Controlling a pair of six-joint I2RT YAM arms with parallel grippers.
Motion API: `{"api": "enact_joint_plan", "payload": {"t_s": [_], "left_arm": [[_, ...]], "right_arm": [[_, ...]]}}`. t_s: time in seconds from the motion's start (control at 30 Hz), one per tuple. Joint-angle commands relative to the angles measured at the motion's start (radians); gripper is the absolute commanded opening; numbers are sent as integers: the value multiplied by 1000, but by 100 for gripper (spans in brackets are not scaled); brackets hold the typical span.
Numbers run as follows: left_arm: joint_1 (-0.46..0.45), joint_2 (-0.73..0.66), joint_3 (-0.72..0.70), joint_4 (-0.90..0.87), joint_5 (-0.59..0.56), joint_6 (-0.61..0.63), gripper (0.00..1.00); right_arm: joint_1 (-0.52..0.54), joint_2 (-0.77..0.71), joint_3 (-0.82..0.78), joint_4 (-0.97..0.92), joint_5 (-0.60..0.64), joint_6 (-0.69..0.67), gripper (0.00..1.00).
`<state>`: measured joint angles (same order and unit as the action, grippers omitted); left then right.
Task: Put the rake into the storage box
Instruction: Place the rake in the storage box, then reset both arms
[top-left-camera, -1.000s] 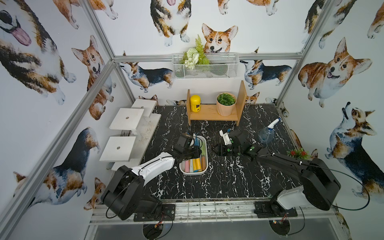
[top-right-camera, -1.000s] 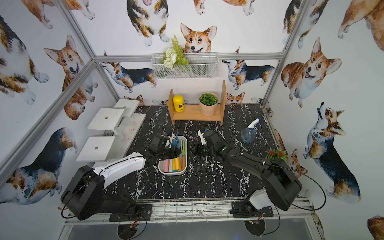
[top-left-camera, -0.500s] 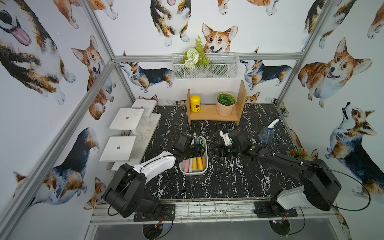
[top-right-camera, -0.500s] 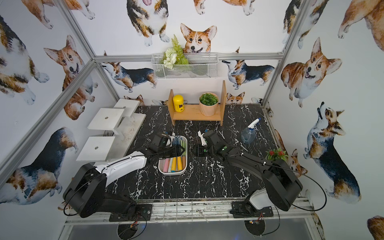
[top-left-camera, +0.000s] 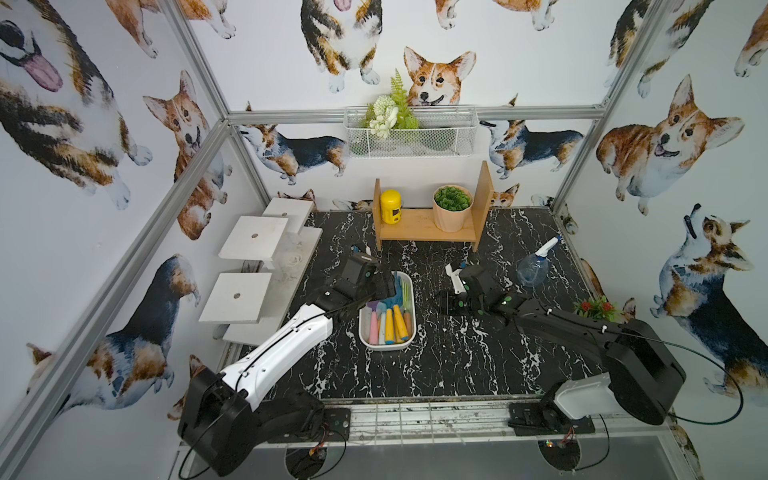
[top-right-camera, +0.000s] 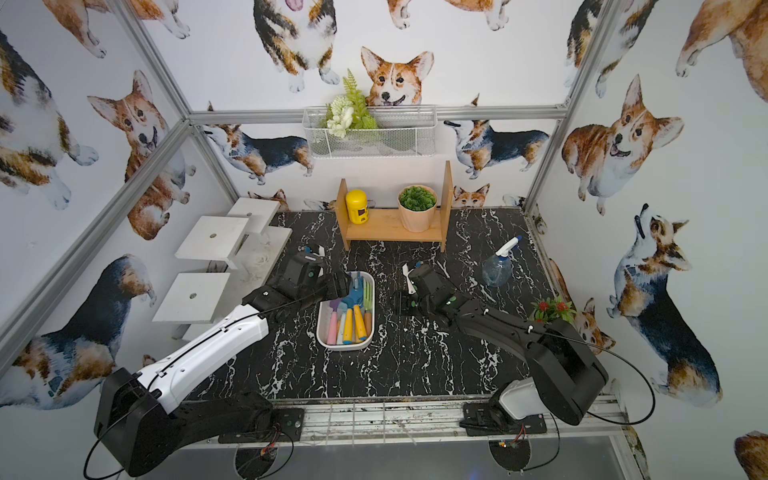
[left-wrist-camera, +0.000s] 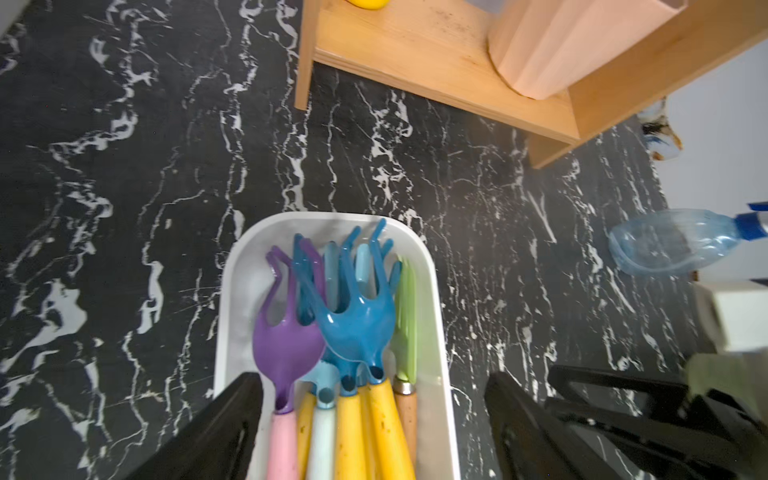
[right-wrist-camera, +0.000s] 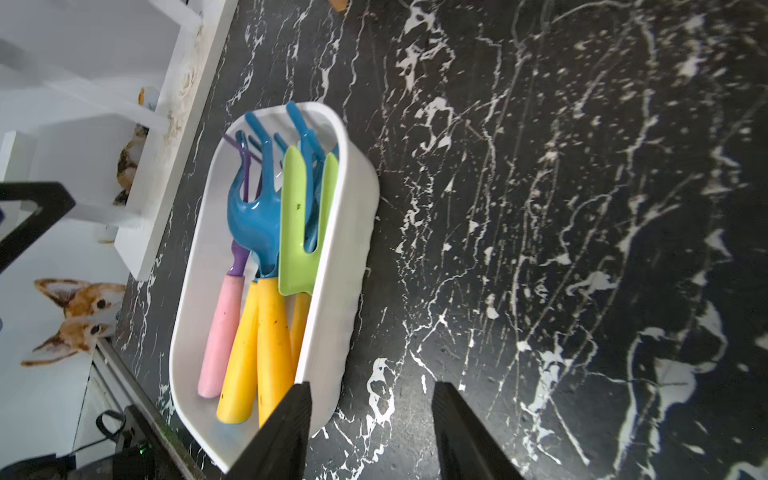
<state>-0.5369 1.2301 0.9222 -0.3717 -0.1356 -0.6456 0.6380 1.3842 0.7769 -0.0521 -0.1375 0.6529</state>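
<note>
Rake (left-wrist-camera: 353, 328), a blue plastic pronged head on a yellow handle, lies uppermost in the storage box (left-wrist-camera: 239, 299), a shallow white plastic tub with rounded corners, and points its prongs toward the wooden shelf (top-left-camera: 415, 230). The tub rests near the middle of the black, white-veined marble-pattern counter (top-left-camera: 457, 365). Change noted: one second earlier the fingers (left-wrist-camera: 232, 415) of the left gripper (left-wrist-camera: 372, 380) were closed above the tub. They now stand wide apart, one on each side of the handles, gripping nothing. Judgement: release has been made and placement appears complete, so only withdrawal of the arm remains. The right gripper (right-wrist-camera: 372, 386) hovers over bare counter just beside the tub, with its fingers moderately apart and nothing between them. Containers, in descending size:

- The white wire-mesh basket (top-left-camera: 415, 141) on the rear wall holds artificial flowers and fern (top-left-camera: 386, 116).
- The wooden shelf carries a yellow lidded jar (top-left-camera: 391, 206) and a peach pot of green plant (top-left-camera: 452, 208).
- The tub also holds a purple pronged tool with a pink handle (left-wrist-camera: 286, 345), a green pronged tool (right-wrist-camera: 297, 232), and further blue-headed tools with yellow and pale handles, all lying lengthwise.
</note>
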Motion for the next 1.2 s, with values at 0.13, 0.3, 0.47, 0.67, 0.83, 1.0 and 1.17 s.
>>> {"api": "enact_joint_plan", "payload": {"t_s": [0.13,0.3,0.47,0.67,0.83,1.0,1.17], "left_arm": [[3,81,18,4,-74,20,91],[92,62,38,-19,-379,136,98],[275,31,-27,168,-508,400,100],[417,83,-177,471,-423,564,100],[556,144,-269,632,-234,493,100],[571,271,-329,894,-166,513,100],[589,340,-395,1063,-167,518,99]], "right_arm": [[-75,-39,-26,-17,75,35,54],[-276,-108,-38,-153,215,-4,55],[-517,-189,-99,-150,317,-58,55],[-594,-236,-180,31,427,-145,57],[-594,-219,-224,129,439,-208,59],[-594,-223,-314,281,495,-262,60],[-594,-258,-401,421,568,-374,62]]}}
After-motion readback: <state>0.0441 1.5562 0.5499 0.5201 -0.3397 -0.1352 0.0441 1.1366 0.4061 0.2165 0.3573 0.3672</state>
